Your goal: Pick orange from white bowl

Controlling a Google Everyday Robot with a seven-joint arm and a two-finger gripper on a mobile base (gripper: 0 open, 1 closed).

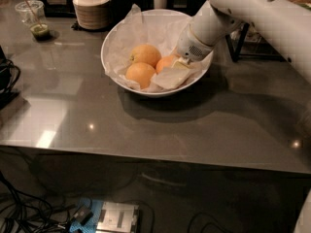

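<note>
The gripper [179, 64] reaches down into the right side of the bowl [109, 42] from the white arm [252, 13], which slants in from the upper right. Its tip sits against the orange [165, 63], and from this angle I cannot tell whether it is open or has closed on the fruit. The orange lies at the right of the bowl's inside, partly hidden by the gripper head above it and by a pale flap just below it that may be paper [131, 28] or part of the gripper. It is round, so it has no long axis and points no particular way. The peel that shows is an even deep orange with no stem spot or mark. Two other oranges [145, 55] lie touching it on the left, one behind and one in front, alike in colour and size. Crinkled white paper lines the glossy bowl and rises above its rim at the back. The bowl stands on a dark grey table [146, 125]. Behind it to the left is a stack of beige bowls [91, 8], and farther left a clear cup [35, 18] with something green at the bottom and a stick in it. No label or writing can be read anywhere. Under the table, cables [24, 208] trail around a small box [116, 217].
</note>
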